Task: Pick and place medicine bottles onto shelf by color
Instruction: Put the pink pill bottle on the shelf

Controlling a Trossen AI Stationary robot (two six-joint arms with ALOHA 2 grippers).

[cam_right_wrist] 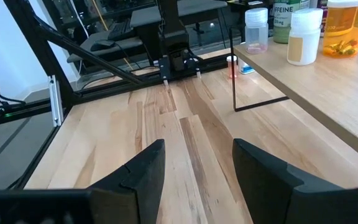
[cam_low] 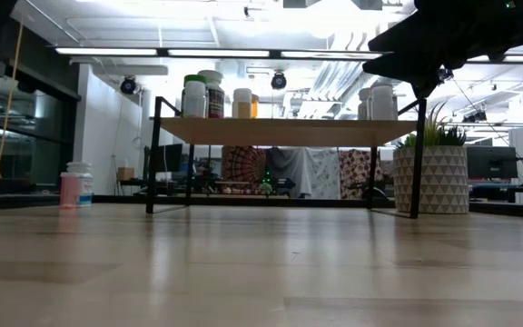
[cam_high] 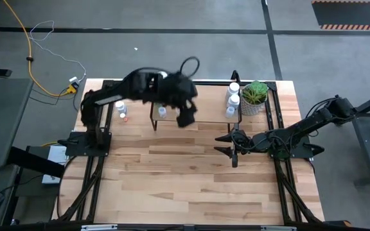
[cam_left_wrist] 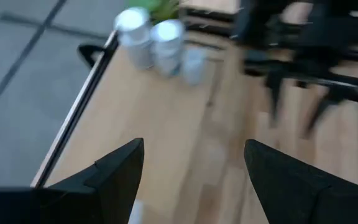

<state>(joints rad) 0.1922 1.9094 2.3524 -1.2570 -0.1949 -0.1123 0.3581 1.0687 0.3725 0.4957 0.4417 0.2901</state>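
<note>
My left gripper (cam_high: 186, 117) over the low light-wood shelf (cam_high: 204, 110), jaws open and empty, right gripper (cam_high: 227, 144) in front of the shelf, jaws open, small white pill bottles (cam_high: 234, 99) on shelf's right end

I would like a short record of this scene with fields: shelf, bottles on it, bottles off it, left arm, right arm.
shelf: light-wood shelf on black legs, at the table's far edge
bottles on shelf: a left group with a green-capped bottle; white bottles at the right end
bottles off shelf: pink-and-white bottle on the table, left of the shelf
left arm: left end effector above the shelf, open, empty
right arm: right end effector low over the table in front of the shelf, open, empty
</note>
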